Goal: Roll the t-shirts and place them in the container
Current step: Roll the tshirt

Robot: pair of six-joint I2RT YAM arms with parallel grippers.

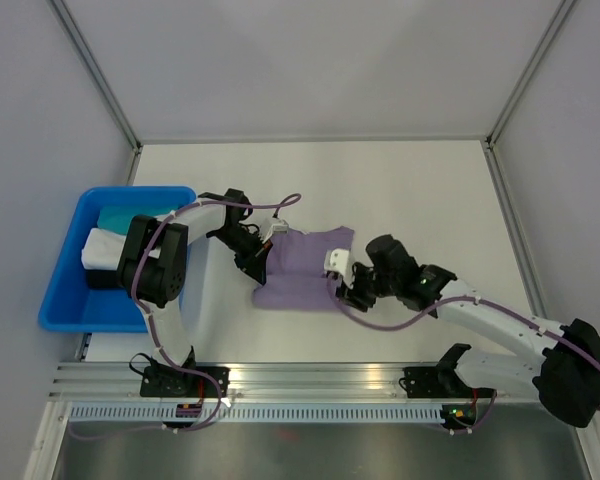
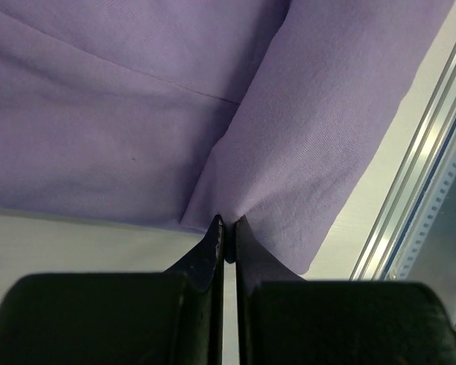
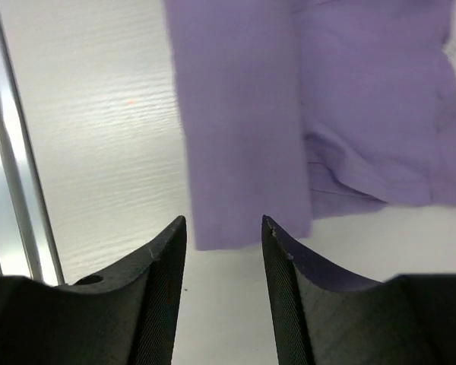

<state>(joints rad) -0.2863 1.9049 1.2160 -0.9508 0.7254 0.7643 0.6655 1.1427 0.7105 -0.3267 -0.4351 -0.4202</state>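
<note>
The lavender t-shirt lies folded into a compact shape on the white table, between the two arms. My left gripper is at its left edge. In the left wrist view the jaws are shut and pinch a fold of the t-shirt, which puckers at the tips. My right gripper is at the shirt's right near corner. In the right wrist view it is open and empty, and the end of a folded strip of the t-shirt lies just beyond the fingertips.
A blue bin stands at the left of the table and holds teal and white folded cloth. A metal rail runs along the near edge. Enclosure walls stand at the left, right and back.
</note>
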